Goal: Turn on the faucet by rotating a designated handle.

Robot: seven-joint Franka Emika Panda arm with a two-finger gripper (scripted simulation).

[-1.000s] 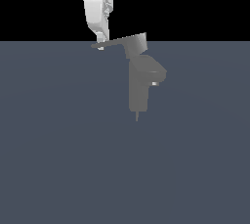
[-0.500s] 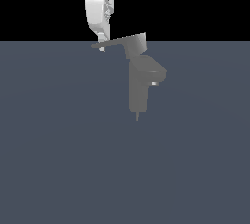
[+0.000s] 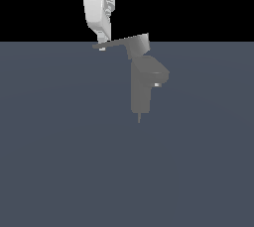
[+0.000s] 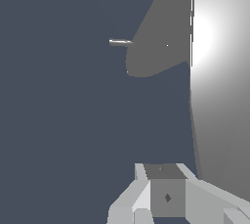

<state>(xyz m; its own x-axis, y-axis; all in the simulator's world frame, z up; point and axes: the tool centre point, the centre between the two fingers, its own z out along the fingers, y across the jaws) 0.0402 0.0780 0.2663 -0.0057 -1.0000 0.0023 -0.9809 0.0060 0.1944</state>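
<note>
Hanging from above, the gripper [image 3: 102, 42] meets the thin tip of the handle [image 3: 121, 44]; whether its fingers are apart or together cannot be told. That lever tops the grey faucet [image 3: 141, 85], spout toward the exterior view's right.

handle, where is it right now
In the exterior view the handle tops the faucet, its thin end reaching to the exterior view's left, under the gripper.
</note>
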